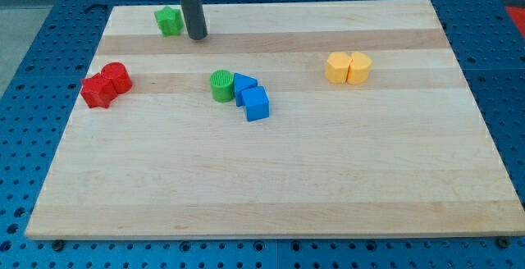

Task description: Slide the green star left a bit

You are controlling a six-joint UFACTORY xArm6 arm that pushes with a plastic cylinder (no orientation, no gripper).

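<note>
One green star – small, points seemingly blunt | my tip just right – no claw fitted

My tip stood just beside the green star, on its right, near the view's top edge of the wooden board; to the star's left only a short strip of bare board ran to the edge. Further down, three clusters broke up the middle band — two red blocks touching at the view's left, a green cylinder pressed against two blue blocks at centre, two yellow blocks touching at the right — with open lanes between them. The whole lower half lay bare.
</note>
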